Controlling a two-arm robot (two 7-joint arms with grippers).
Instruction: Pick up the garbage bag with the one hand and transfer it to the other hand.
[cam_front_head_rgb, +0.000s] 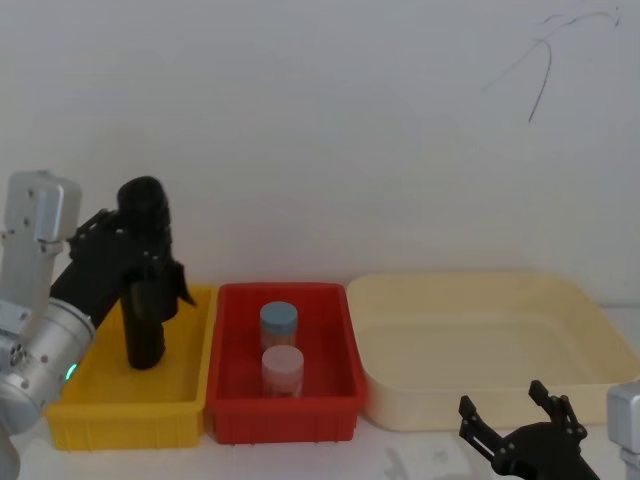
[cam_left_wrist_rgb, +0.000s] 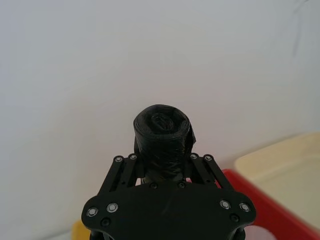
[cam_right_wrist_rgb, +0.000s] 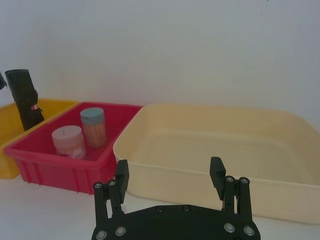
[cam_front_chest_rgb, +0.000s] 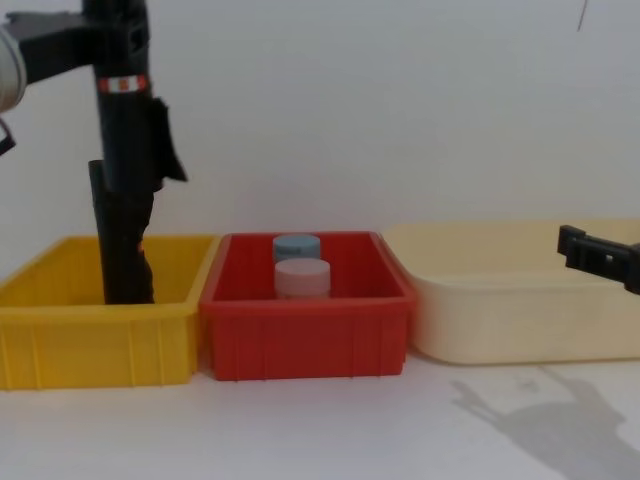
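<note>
Left gripper (cam_left_wrist_rgb: 162, 166) is high over the yellow bin (cam_front_chest_rgb: 100, 340) at the tabletop's left edge, fingers clamped on the garbage bag (cam_front_chest_rgb: 122, 120). That's a crinkly black roll, held upright, with a red-and-white band near its top. Below it, a second black roll (cam_front_chest_rgb: 125, 255) stands in that bin. The red bin (cam_front_chest_rgb: 300, 350) in the middle holds two round jars, the blue-lidded jar (cam_front_chest_rgb: 297, 246) behind the pale pink jar (cam_front_chest_rgb: 302, 277). A smooth cream tub (cam_front_chest_rgb: 520, 320) sits toward the right edge, and the right gripper (cam_right_wrist_rgb: 169, 169) hangs low before it, fingers spread.
</note>
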